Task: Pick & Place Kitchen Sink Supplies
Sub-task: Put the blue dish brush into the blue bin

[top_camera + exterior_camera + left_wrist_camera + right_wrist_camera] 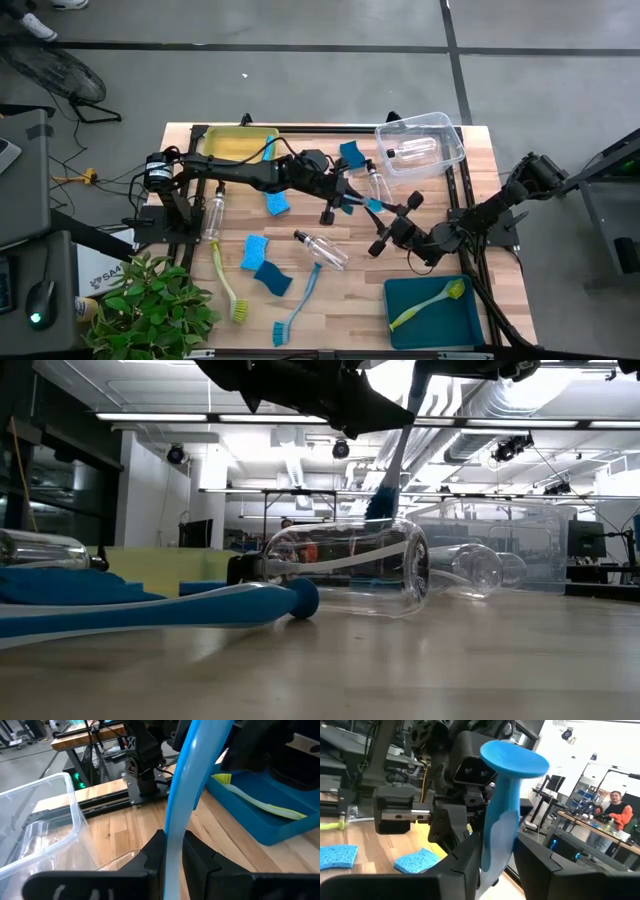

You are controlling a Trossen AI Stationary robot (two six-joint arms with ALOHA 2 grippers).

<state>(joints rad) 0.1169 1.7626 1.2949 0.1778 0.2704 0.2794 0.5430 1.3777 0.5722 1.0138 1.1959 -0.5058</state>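
Blue dish brush [182, 795] above mid-table, gripped at both ends by left gripper [169, 851] and right gripper [497, 851] jaws.

Two dark jointed arms with blocky black fingers [455, 860].

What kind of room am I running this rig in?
Likely a robotics lab or workshop: exposed ducts and strip lights overhead, benches with equipment, a person at one, and a wooden table on bare concrete.

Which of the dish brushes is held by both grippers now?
The blue brush in the air at the table's middle; the other brushes lie on the table or in the teal bin.
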